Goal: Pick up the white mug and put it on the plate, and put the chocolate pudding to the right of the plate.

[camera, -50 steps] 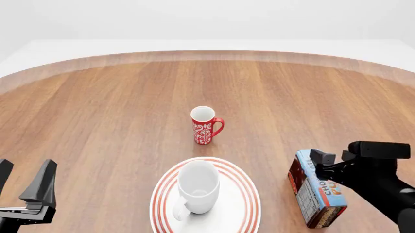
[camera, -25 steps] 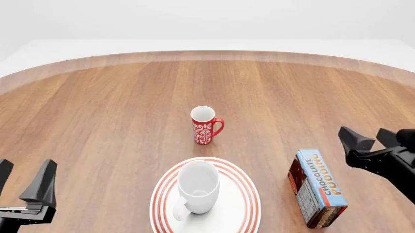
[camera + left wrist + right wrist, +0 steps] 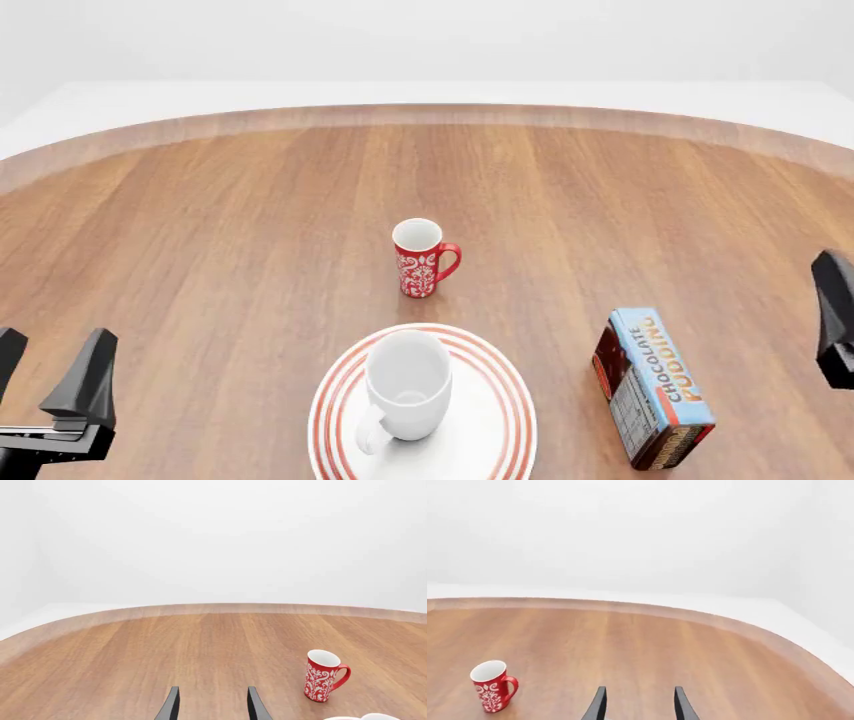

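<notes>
The white mug (image 3: 407, 385) stands upright on the plate (image 3: 514, 405), handle toward the near side. A sliver of the mug's rim (image 3: 377, 716) shows at the edge of the left wrist view. The chocolate pudding (image 3: 657, 385) lies flat on the table just right of the plate, apart from it. My left gripper (image 3: 47, 372) is open and empty at the near left, its fingers apart in its wrist view (image 3: 212, 708). My right gripper (image 3: 835, 318) is at the right edge, clear of the pudding; its wrist view (image 3: 639, 706) shows open, empty fingers.
A slim red mug with a white floral pattern (image 3: 423, 258) stands upright behind the plate; it also shows in the left wrist view (image 3: 323, 676) and the right wrist view (image 3: 492, 686). The wooden table's curved far edge (image 3: 427, 112) runs across the back.
My right gripper let go of the pudding and drew back to the right edge of the front view. The pudding stays lying right of the plate. The left arm has not moved.
</notes>
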Robot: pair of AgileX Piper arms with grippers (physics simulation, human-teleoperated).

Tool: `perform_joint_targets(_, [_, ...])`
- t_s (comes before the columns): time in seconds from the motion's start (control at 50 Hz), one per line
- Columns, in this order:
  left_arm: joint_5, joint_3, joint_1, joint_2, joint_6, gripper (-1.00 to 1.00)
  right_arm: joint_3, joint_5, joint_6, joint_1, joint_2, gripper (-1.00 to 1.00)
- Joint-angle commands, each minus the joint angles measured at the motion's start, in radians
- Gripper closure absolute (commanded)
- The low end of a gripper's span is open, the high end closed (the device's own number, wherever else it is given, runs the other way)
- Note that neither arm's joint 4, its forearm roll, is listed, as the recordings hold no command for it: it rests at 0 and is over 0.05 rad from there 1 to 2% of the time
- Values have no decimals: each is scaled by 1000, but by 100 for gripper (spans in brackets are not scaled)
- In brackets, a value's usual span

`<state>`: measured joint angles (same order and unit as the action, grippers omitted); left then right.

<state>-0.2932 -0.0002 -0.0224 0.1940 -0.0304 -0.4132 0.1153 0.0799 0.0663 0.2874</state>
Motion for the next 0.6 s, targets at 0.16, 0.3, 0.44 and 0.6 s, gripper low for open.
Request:
perform_joint_targets(0.16, [0, 0, 0, 0, 0, -100, 65, 26, 46, 115, -284, -100])
perform_joint_targets(0.3, [28, 0, -1, -30, 9, -100, 95, -113, 88, 145, -287, -100])
perform_joint_targets(0.44, [36, 0, -1, -38, 10, -100, 132, -180, 94, 171, -287, -100])
perform_joint_targets(0.6, [36, 0, -1, -38, 10, -100, 132, -180, 94, 171, -287, -100])
